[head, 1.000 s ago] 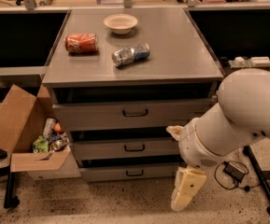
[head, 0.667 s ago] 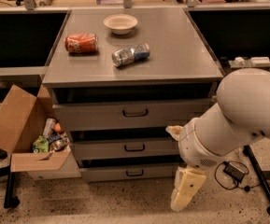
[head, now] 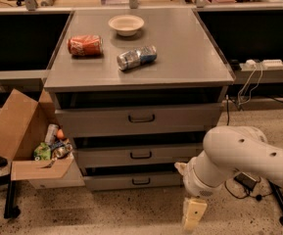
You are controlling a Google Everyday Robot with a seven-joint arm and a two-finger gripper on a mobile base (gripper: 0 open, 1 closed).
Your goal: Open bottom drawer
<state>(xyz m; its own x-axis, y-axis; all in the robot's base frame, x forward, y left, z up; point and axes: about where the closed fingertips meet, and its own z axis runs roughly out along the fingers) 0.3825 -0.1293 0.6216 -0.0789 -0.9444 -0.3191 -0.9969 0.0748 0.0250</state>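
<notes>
Hovering w/ gripper [head: 194, 213] at 4 o'clock of bottom drawer [head: 106, 182], apart; grip open. Approach step; next needs reaching bar handle [head: 141, 181] at 10 o'clock, hooking, pulling out.

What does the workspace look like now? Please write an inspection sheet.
Surface: grey metal cabinet top, flat.
Job's things: short grey bottom drawer, looks closed, handle untouched.
Clutter: red soda can and silver-blue can lying down; cream bowl upright.
End effector: cream end effector low, right of the drawer, apart from it.
Cables: white power strip with cables at right.
Surroundings: open cardboard box of rubbish at left; speckled floor.
</notes>
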